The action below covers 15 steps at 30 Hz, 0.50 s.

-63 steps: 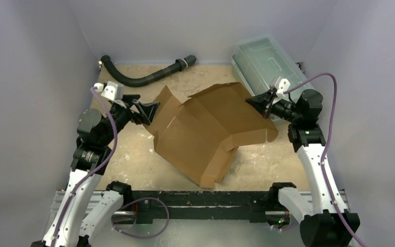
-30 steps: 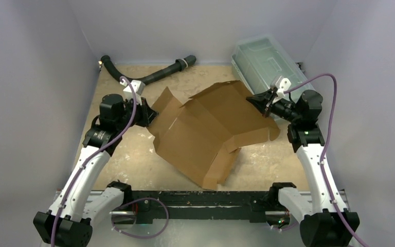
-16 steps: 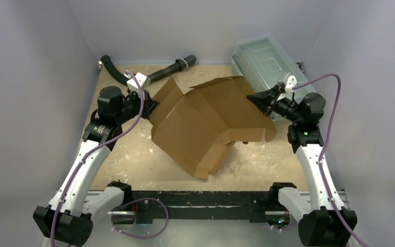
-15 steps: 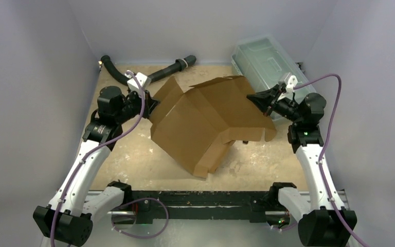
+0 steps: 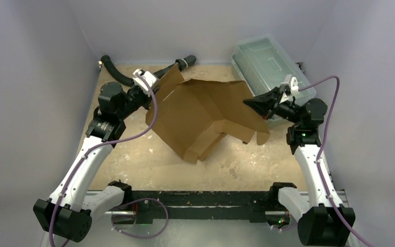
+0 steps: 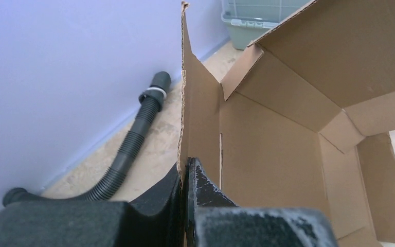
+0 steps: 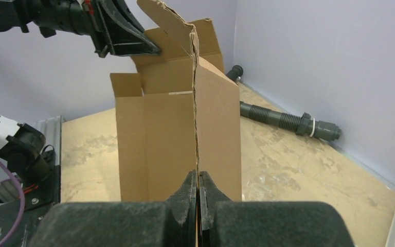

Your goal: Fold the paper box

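The paper box (image 5: 200, 116) is a brown die-cut cardboard sheet with creased flaps, held up off the table between both arms. My left gripper (image 5: 153, 91) is shut on the edge of its far left flap (image 6: 193, 103), the corrugated edge pinched between the fingers (image 6: 205, 188). My right gripper (image 5: 250, 103) is shut on the sheet's right edge, which runs straight up from the fingertips (image 7: 189, 188) in the right wrist view. The sheet's near corner (image 5: 193, 154) hangs down toward the table. In the left wrist view the box's inner panels (image 6: 283, 154) stand folded at angles.
A clear greenish plastic lidded bin (image 5: 267, 64) stands at the back right, just behind my right gripper. A black corrugated hose (image 5: 149, 77) lies along the back wall. The sandy tabletop (image 5: 133, 159) is bounded by purple walls on three sides.
My left gripper closed on the left flap and moved it back. The whole sheet shifted toward the back; the right gripper barely moved.
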### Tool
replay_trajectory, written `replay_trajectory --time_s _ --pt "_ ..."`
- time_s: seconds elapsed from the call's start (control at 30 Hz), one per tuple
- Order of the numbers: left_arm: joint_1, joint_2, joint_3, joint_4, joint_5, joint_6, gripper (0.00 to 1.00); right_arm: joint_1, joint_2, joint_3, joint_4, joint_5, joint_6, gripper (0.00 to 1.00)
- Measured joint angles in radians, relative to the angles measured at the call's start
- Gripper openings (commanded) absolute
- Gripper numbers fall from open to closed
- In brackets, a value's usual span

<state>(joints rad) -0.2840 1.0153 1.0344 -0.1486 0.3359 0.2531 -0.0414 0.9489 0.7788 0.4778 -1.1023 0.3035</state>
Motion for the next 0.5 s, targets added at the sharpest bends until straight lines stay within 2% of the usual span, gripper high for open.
replay_trajectory --time_s 0.27,0.4,0.5 --pt "-0.005 -0.048 -0.051 0.109 0.016 0.164 0.0 -0.018 0.0 -0.001 0.046 -0.013 0.038 0.0" --pt "-0.006 -0.068 -0.067 0.126 0.032 0.22 0.0 -0.019 0.0 -0.001 0.006 0.019 0.001 0.0" --pt "-0.006 -0.069 -0.068 0.128 0.046 0.249 0.0 -0.019 0.0 -0.001 -0.031 0.048 -0.04 0.04"
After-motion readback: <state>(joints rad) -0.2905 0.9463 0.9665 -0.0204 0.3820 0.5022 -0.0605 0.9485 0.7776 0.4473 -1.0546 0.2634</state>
